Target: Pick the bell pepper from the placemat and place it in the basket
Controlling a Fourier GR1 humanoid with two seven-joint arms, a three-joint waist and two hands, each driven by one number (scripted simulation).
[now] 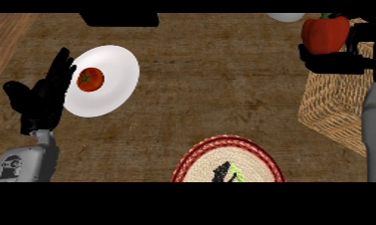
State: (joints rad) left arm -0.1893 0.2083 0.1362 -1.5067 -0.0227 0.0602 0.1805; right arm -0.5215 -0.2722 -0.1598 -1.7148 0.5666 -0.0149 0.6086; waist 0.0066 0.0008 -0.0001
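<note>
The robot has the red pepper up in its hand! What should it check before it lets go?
1. Bell pepper held by the right hand: ok, the fingers curl round its lower part.
2. Pepper off the placemat: ok, it is far from it, at the upper right.
3. Pepper above the basket: not yet, it is only at the basket's left edge, by the far end.
4. Height above the basket: cannot tell from this steep view.
5. Left hand out of the way: ok, it rests open at the left, beside the plate with the tomato.
</note>
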